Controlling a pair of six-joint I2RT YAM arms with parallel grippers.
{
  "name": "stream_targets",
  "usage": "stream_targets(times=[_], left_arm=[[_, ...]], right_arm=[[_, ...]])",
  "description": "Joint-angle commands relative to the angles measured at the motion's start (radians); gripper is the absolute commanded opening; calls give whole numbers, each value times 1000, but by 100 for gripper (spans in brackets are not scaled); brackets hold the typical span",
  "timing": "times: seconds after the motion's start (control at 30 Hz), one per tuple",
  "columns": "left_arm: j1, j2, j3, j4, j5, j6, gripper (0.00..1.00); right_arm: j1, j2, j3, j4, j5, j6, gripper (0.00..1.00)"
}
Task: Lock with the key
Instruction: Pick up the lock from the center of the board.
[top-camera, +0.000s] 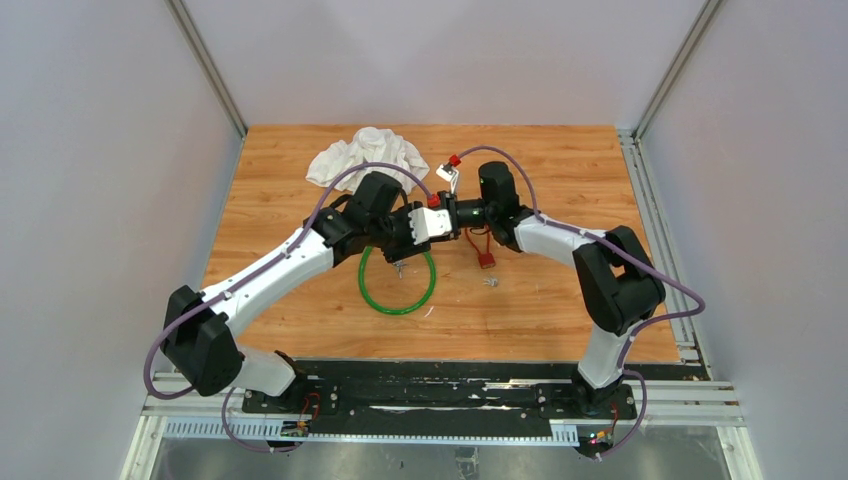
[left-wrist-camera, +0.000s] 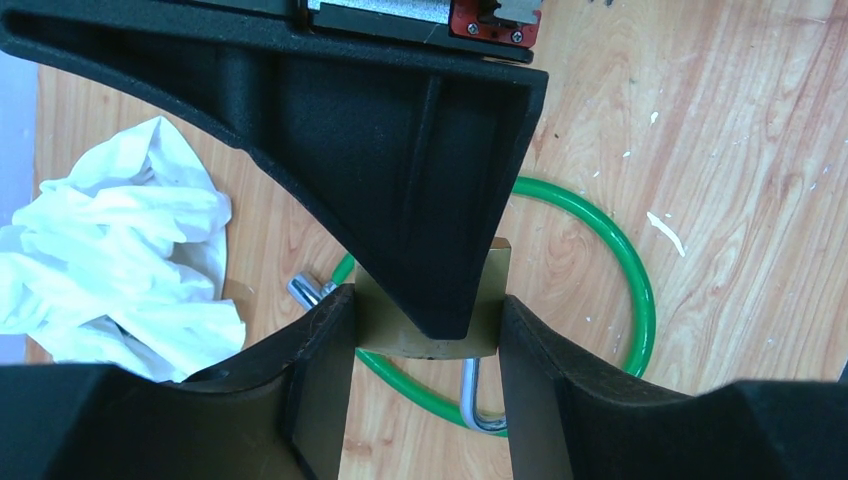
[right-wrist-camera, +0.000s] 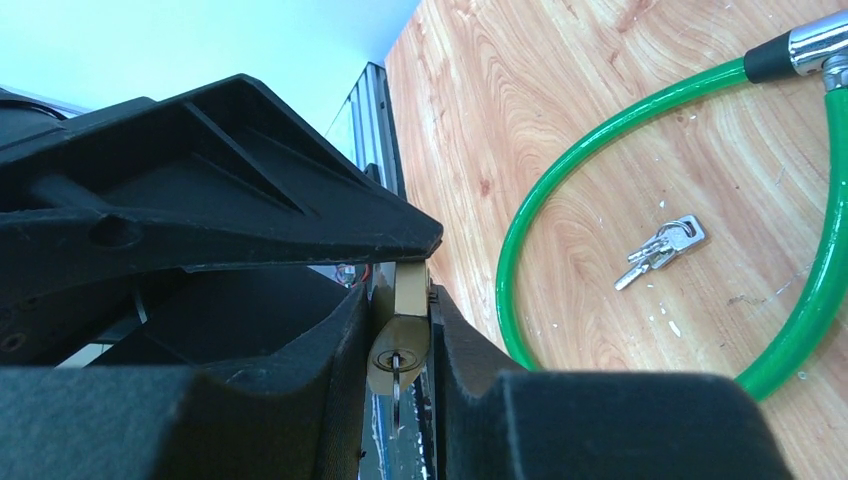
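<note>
A brass padlock (left-wrist-camera: 425, 335) is held above the table where my two grippers meet. My left gripper (left-wrist-camera: 425, 302) is shut on its narrow sides; its silver shackle (left-wrist-camera: 473, 392) hangs open towards the green cable loop (left-wrist-camera: 640, 300). My right gripper (right-wrist-camera: 400, 300) is closed over the padlock's flat faces (right-wrist-camera: 410, 290), and one of its fingers (left-wrist-camera: 420, 180) covers most of the body in the left wrist view. A key (right-wrist-camera: 396, 385) sits in the keyhole at the padlock's bottom and sticks out between the right fingers. In the top view both grippers (top-camera: 440, 218) hide the padlock.
The green cable loop (top-camera: 398, 311) lies on the wooden table below the grippers, its chrome end (right-wrist-camera: 815, 45) at the back. A spare key bunch (top-camera: 490, 282) and a small red item (top-camera: 487, 258) lie to its right. A crumpled white cloth (top-camera: 365, 155) lies behind.
</note>
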Motion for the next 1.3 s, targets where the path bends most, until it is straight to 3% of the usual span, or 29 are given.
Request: stream_targets(times=[0.0,0.03,0.1,0.33,0.43,0.53,0.67,0.8,1.0,1.17,1.27], left_arm=[[-7,-33,-2,68,-10,2,19],[-7,-33,-3,68,-11,7,32],[-7,-32,-5,64,-25,31,46],[-7,-40,26,7,-32,85,67],[-7,-67,44,-11,-16,77,83],[-6,-101,51,-13,21,58,93],[-6,-118,51,-24,68,35,95],[-6,-122,25,-18,126,128,95],[-6,-64,113,-100,286,136,94],[-6,-47,101,-47,384,31,89],[-6,-23,106,-25,434,-39,81]], right_arm=[[-5,-49,55,-111,-20,-136,1],[-13,-57,62,-148,-7,-162,1],[-25,-74,79,-224,2,-220,1],[-62,-142,125,-468,37,-489,1],[-80,-175,116,-520,59,-567,1],[-108,-211,95,-530,62,-605,1],[-165,-259,92,-534,21,-596,0],[-198,-305,113,-537,-109,-562,1],[-204,-396,114,-574,-222,-656,1],[-205,-451,83,-569,-237,-700,1],[-204,-458,71,-556,-274,-692,1]])
